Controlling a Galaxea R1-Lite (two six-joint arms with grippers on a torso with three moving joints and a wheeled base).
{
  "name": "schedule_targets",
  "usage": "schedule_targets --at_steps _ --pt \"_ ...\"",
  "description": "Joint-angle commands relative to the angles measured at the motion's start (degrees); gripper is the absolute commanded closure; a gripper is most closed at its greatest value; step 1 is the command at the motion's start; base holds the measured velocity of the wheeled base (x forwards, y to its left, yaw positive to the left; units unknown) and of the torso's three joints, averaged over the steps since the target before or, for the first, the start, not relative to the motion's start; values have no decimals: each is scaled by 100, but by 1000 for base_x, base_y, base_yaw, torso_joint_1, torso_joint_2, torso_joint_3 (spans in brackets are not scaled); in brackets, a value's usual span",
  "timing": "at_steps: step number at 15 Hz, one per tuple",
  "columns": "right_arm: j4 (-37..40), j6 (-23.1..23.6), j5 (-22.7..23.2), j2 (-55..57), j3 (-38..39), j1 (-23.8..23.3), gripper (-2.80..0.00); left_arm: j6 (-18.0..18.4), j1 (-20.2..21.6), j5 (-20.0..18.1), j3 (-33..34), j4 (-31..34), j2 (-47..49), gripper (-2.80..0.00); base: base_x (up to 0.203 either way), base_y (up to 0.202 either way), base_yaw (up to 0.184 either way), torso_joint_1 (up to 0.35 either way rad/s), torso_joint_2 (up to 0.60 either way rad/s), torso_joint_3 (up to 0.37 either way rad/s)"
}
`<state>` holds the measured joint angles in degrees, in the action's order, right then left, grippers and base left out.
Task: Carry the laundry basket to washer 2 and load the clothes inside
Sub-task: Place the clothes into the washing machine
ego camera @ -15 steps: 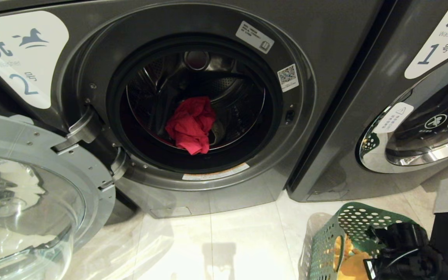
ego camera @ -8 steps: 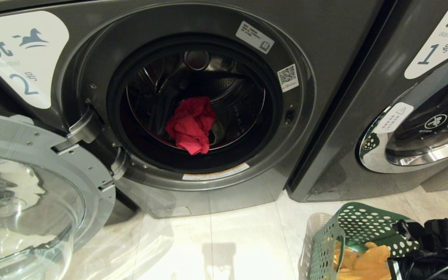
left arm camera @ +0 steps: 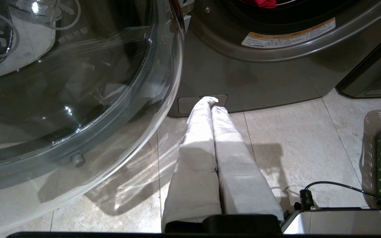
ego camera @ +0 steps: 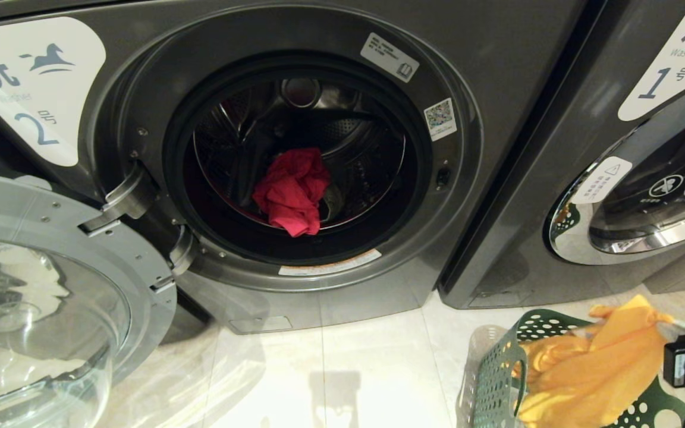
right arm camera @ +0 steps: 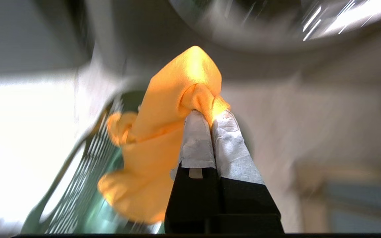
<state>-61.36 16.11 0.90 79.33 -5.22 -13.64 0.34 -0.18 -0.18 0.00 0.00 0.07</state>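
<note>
Right hand clamped on the yellow cloth, lifting it out of the basket for loading washer 2; left hand shut, empty.

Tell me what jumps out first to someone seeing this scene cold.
A red cloth lies in the open drum of washer 2, door swung left. At lower right, the right gripper pinches a yellow-orange cloth above the green laundry basket.

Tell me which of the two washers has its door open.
Washer 2, on the left: its glass door hangs swung open, a red cloth inside. Washer 1 is closed.
</note>
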Motion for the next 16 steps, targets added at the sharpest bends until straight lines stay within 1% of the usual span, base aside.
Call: schedule_targets --at_steps 1,3,4,6,9,12,16 --pt "-307 374 -4 -1106 -375 7 0 1 1 1 0 0 1 0 0 0 0 0 0 0" --pt "-361 719 34 -1381 -834 54 0 1 1 1 0 0 1 0 0 0 0 0 0 0" --pt "-366 788 47 -1449 -990 171 0 1 1 1 0 0 1 0 0 0 0 0 0 0" --pt "-360 805 51 -1521 -1199 395 0 1 1 1 0 0 1 0 0 0 0 0 0 0" --pt "-239 797 51 -1655 -1274 802 0 1 1 1 0 0 1 0 0 0 0 0 0 0" --pt "-133 781 51 -1677 -1366 1415 0 1 1 1 0 0 1 0 0 0 0 0 0 0" --pt "17 786 51 -1557 -1481 2686 0 1 1 1 0 0 1 0 0 0 0 0 0 0"
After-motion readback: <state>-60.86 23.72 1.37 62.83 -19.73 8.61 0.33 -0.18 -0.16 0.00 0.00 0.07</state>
